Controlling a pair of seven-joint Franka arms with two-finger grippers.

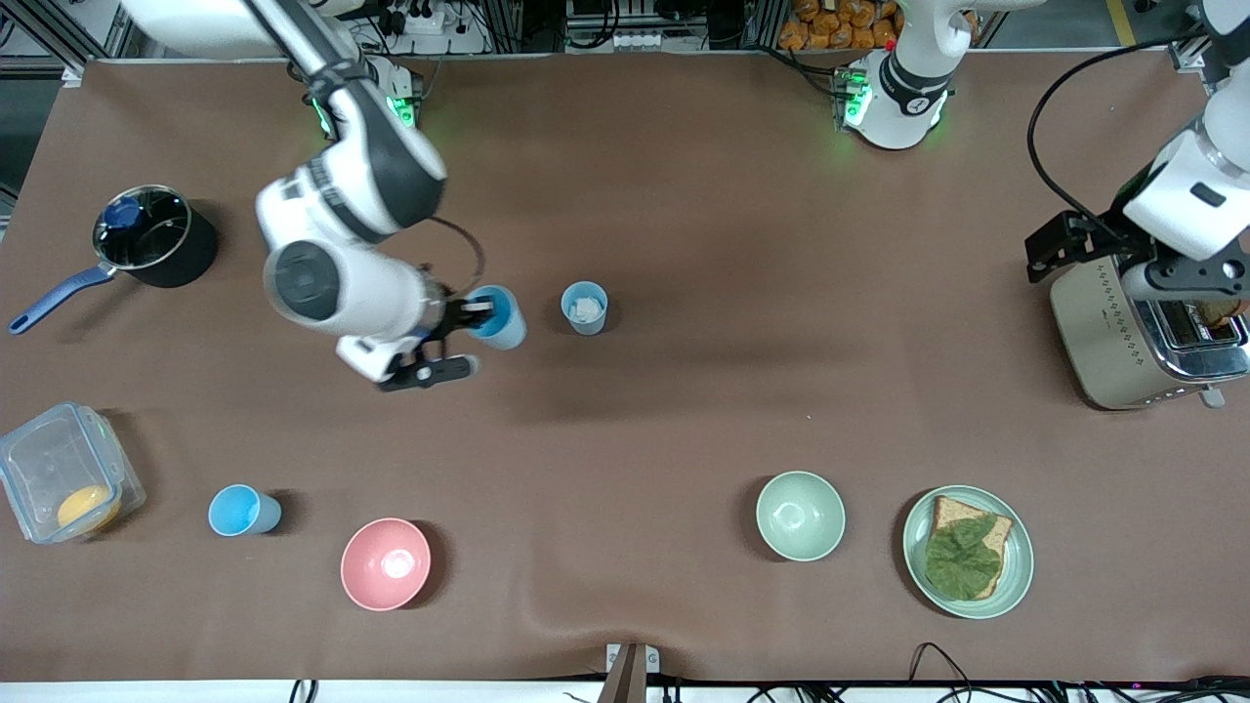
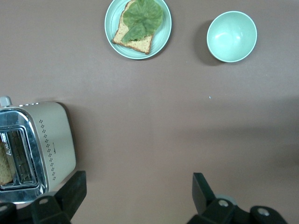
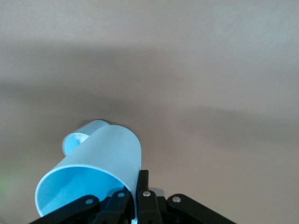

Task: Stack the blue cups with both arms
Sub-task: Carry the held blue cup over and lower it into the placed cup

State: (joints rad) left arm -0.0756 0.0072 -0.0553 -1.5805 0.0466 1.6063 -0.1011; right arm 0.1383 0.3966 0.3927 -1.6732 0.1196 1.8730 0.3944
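My right gripper [image 1: 480,314] is shut on the rim of a bright sky-blue cup [image 1: 500,318] and holds it tilted above the table, beside the dull grey-blue cup [image 1: 585,308] that has a white scrap inside. In the right wrist view the fingers [image 3: 141,183] pinch the held cup's wall [image 3: 100,163], with the grey-blue cup [image 3: 77,139] just past it. Another sky-blue cup [image 1: 239,511] stands nearer the front camera toward the right arm's end. My left gripper [image 1: 1182,278] waits over the toaster [image 1: 1123,337], open and empty [image 2: 135,189].
A black pot [image 1: 154,237] with a blue handle and a clear box [image 1: 63,483] are at the right arm's end. A pink bowl [image 1: 385,563], a pale-green bowl [image 1: 800,515] and a plate [image 1: 1016,576] with toast and a leaf lie nearer the front camera.
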